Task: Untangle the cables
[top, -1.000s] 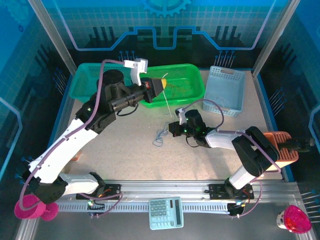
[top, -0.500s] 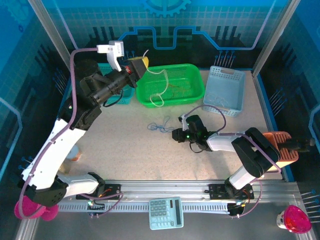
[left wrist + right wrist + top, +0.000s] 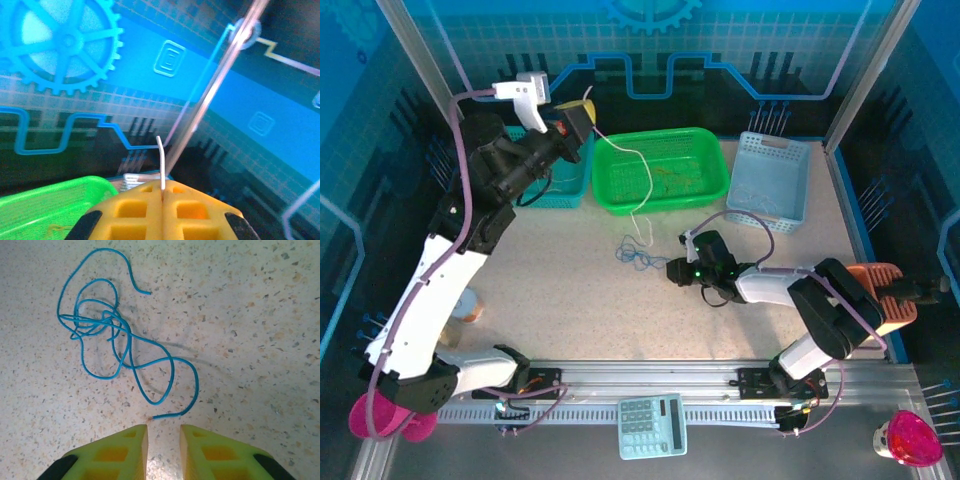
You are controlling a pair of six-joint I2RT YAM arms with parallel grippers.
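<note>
Seemingly limp and light, the white cable [image 3: 161,160] hangs pinched in the left gripper [image 3: 163,192] — the blue cable [image 3: 107,317] near the table's [image 3: 560,290] middle invites a loose-end pinch from the part-open, empty right gripper [image 3: 163,435].

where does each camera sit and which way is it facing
Top external: above and behind the bases, looking down on the table; left arm and right arm show.
Left wrist: raised, facing the back wall past the green basket; left pincer shut on the white cable.
Right wrist: low, facing down at the blue cable; right pincer open.
Shared: top external also shows both cables.
</note>
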